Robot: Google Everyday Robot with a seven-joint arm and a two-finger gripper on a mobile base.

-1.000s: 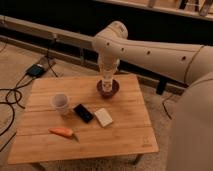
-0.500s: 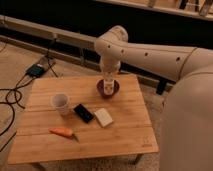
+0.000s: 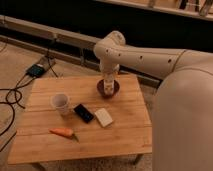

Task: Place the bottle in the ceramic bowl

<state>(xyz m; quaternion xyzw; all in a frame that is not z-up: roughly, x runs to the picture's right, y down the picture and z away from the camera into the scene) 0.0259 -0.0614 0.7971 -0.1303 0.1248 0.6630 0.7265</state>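
Observation:
The dark maroon ceramic bowl point(image 3: 117, 90) sits at the back middle of the wooden table point(image 3: 125, 130). My gripper point(image 3: 108, 84) hangs straight down from the white arm, with its tip inside the bowl's rim. A slim pale upright shape at the gripper's tip, inside the bowl, looks like the bottle point(image 3: 107, 90). I cannot tell whether the gripper still holds it or where the gripper ends and the bottle begins.
On the table stand a white cup point(image 3: 61, 103), a flat black device point(image 3: 83, 112), a flat white block point(image 3: 104, 117) and an orange carrot point(image 3: 62, 132) near the front. Cables and a small blue box point(image 3: 36, 70) lie on the floor to the left.
The gripper has come down a little over the bowl, so its tip is now lower inside the rim. The things on the table have not moved.

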